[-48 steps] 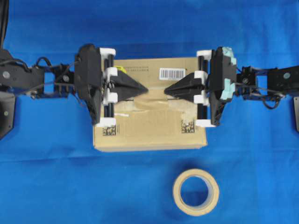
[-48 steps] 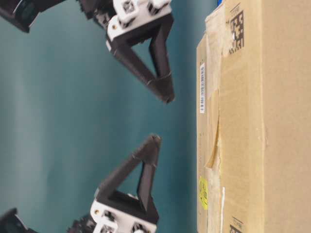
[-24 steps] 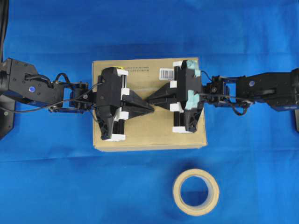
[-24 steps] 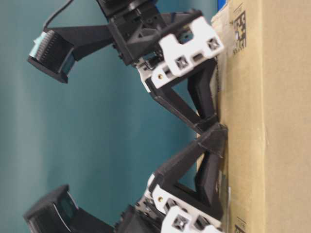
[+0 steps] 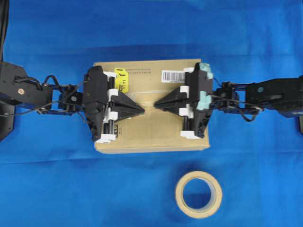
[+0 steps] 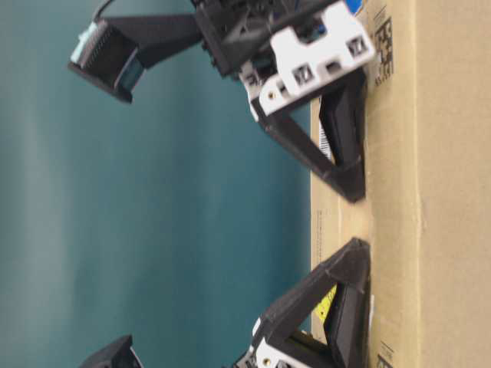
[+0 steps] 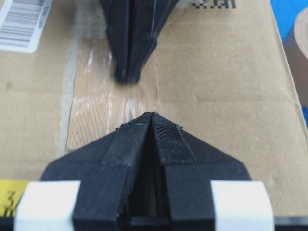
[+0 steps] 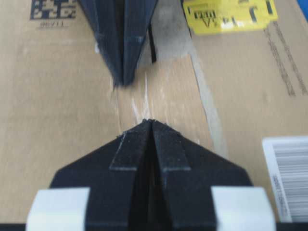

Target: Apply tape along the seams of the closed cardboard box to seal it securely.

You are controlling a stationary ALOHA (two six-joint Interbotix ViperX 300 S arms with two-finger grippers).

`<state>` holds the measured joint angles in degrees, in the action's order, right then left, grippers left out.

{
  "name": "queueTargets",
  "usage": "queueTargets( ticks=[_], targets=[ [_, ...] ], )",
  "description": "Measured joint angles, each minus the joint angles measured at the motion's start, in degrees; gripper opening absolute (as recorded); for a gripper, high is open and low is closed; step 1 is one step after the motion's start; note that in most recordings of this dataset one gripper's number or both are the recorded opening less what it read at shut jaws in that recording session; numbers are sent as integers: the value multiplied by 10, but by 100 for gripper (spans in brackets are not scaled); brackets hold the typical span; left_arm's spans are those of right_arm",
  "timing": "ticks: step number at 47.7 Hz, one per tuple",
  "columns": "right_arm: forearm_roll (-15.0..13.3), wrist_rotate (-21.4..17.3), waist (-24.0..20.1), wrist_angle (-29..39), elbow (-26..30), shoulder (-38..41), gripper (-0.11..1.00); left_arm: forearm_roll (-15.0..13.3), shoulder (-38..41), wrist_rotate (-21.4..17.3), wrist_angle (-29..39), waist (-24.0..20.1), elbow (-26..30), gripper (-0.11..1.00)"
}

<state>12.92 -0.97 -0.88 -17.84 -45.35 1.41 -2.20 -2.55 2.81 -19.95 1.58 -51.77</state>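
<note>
The cardboard box (image 5: 151, 137) lies at the middle of the blue cloth, with its yellow sticker (image 5: 121, 79) and barcode label (image 5: 173, 74) on top. A tan strip of tape (image 5: 149, 107) lies flat over the seam at the middle of the lid, shiny and creased in the left wrist view (image 7: 103, 108). My left gripper (image 5: 143, 109) and right gripper (image 5: 155, 104) are both shut, empty, tips down on the tape and facing each other a short gap apart. A dark bit of the seam (image 8: 153, 48) shows beside the left gripper's fingers (image 8: 120, 43).
A beige tape roll (image 5: 198, 194) lies on the cloth in front of the box, toward the right. Both arms reach in over the box's short ends. The table-level view shows both fingertips against the box lid (image 6: 341, 230).
A second ago both grippers hung above the box and the tape curled up. They came down tip to tip at the lid's middle, then slid a little apart; the tape now lies flat.
</note>
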Motion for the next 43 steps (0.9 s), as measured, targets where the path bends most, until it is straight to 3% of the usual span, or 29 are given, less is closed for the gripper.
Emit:
queueTargets(
  ticks=[8,22,43],
  targets=[
    [18,-1,-7,0,-33,-25,1,0,-11,9,0,-1,-12,0],
    [22,7,-10,1,-53,-58,1,0,-26,11,4,-1,-16,0],
    [-6,53,-11,51,-47,-247,1,0,-189,-35,113,-6,43,0]
  ],
)
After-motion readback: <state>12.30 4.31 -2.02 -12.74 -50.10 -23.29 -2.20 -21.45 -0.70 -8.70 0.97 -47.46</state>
